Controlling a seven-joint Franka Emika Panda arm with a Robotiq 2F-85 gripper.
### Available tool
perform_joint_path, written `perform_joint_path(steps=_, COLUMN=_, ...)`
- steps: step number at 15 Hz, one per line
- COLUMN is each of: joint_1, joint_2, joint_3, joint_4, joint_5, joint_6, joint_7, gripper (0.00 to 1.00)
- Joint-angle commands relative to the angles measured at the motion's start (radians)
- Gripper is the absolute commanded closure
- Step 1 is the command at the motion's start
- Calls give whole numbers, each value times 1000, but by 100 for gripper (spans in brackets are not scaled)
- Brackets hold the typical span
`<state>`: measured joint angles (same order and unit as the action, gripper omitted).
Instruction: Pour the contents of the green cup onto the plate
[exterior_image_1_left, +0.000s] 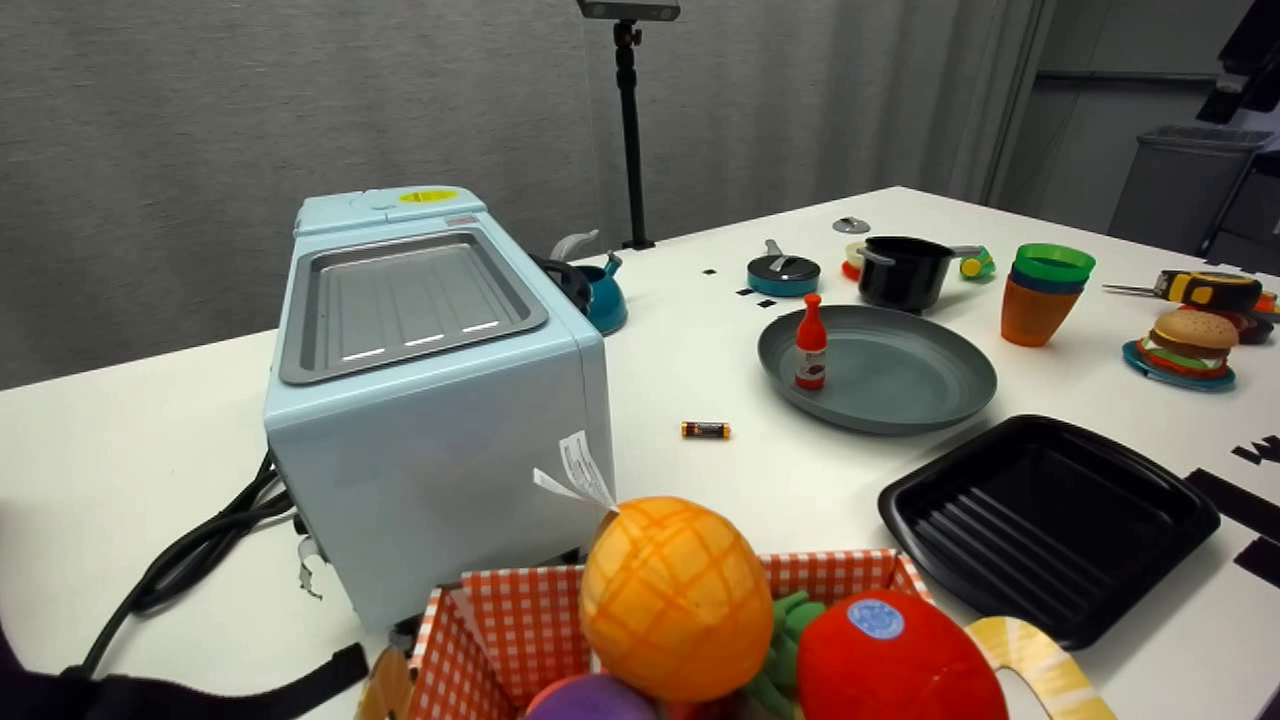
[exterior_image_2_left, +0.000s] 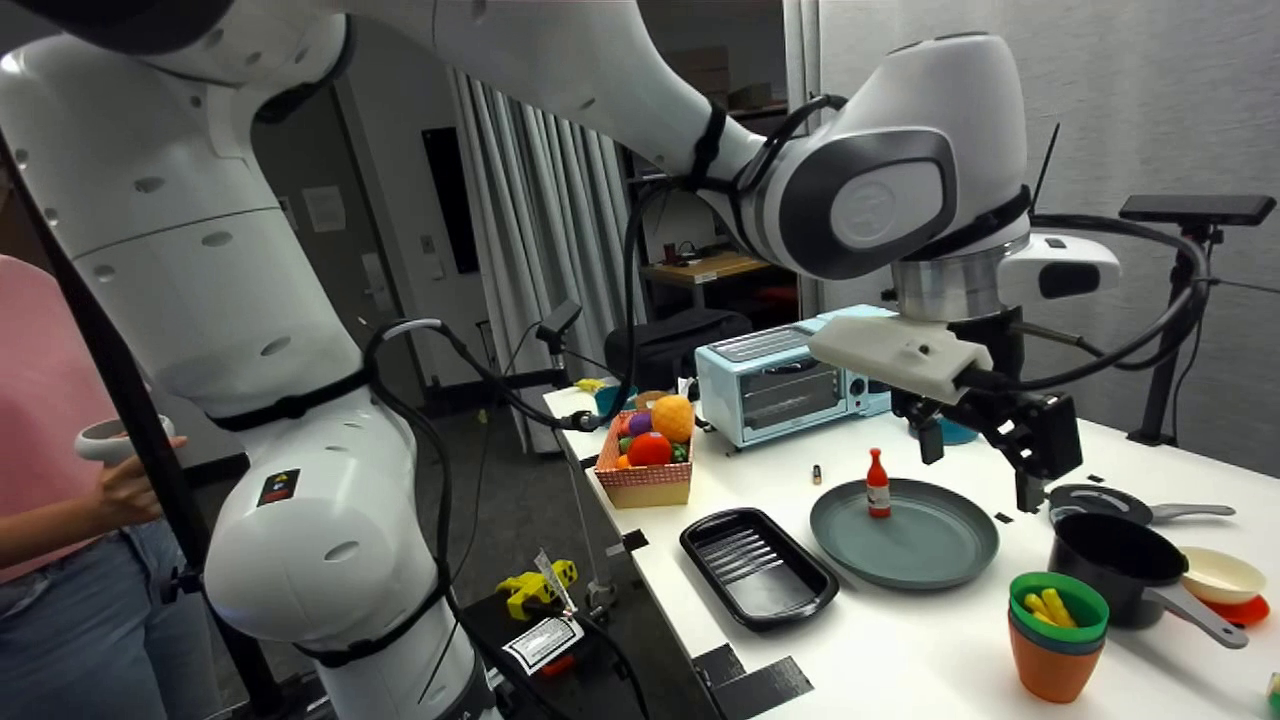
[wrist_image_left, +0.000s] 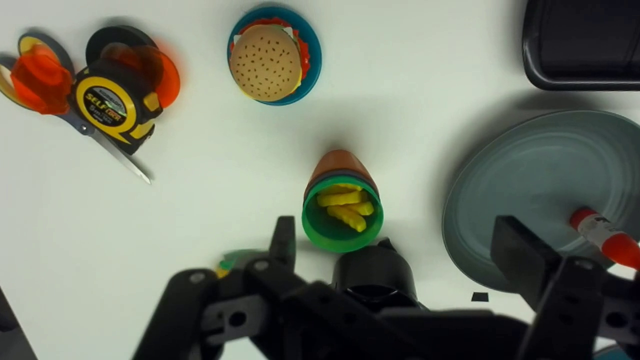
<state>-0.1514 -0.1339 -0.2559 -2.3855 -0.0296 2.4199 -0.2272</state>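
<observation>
In the wrist view the tool (wrist_image_left: 397, 235) has its fingers (wrist_image_left: 285, 240) spread wide, with bare space between their pads. Beyond the tips — nearer the finger on the picture's left — the green cup (wrist_image_left: 337, 242) stands upright on the white tabletop (wrist_image_left: 400, 100), yellow pieces (wrist_image_left: 345, 215) inside it, a blue band and an orange lower part showing below its green. A black pot (wrist_image_left: 372, 270) sits just beside it, partly covered by the tool, while one finger blocks some of the dark grey plate (wrist_image_left: 530, 175), on which a red bottle (wrist_image_left: 620, 245) stands. A toy burger (wrist_image_left: 267, 65), a tape measure (wrist_image_left: 107, 105) and scissors (wrist_image_left: 86, 129) lie farther out. In an exterior view the tool hangs above the tabletop at the end of the robot arm (exterior_image_2_left: 590, 60), fingers apart; the cup is beside the pot and apart from the plate, and a black tray (exterior_image_2_left: 760, 575) lies just beside the plate. Farther back stand a pale blue toaster oven (exterior_image_2_left: 795, 385) and a checked basket (exterior_image_2_left: 650, 492), and at the edge a person (exterior_image_2_left: 60, 400) holds a white device (exterior_image_2_left: 100, 445). In an exterior view a battery (exterior_image_1_left: 706, 430) lies between oven and plate, a teal kettle (exterior_image_1_left: 608, 300) shows partly hidden behind the oven, and beyond the tabletop are a grey curtain (exterior_image_1_left: 280, 130) and a bin (exterior_image_1_left: 1190, 180).
</observation>
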Motion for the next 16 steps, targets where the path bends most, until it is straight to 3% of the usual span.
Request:
perform_joint_path(steps=1, joint_1=-8, joint_2=111, joint_3=16, joint_4=43, joint_5=14, joint_6=60, joint_7=-30, gripper=0)
perform_joint_path(steps=6, joint_1=-24, joint_2=249, joint_3=28, joint_4=105, joint_5=46, joint_6=125, joint_7=-71, gripper=0)
perform_joint_path(steps=12, joint_1=-65, joint_2=388, joint_3=55, joint_4=215, joint_5=99, joint_6=113, joint_7=-123, gripper=0)
perform_joint_path(steps=16, joint_1=-70, joint_2=382, joint_3=64, joint_4=199, joint_5=68, joint_6=114, joint_7=-76, gripper=0)
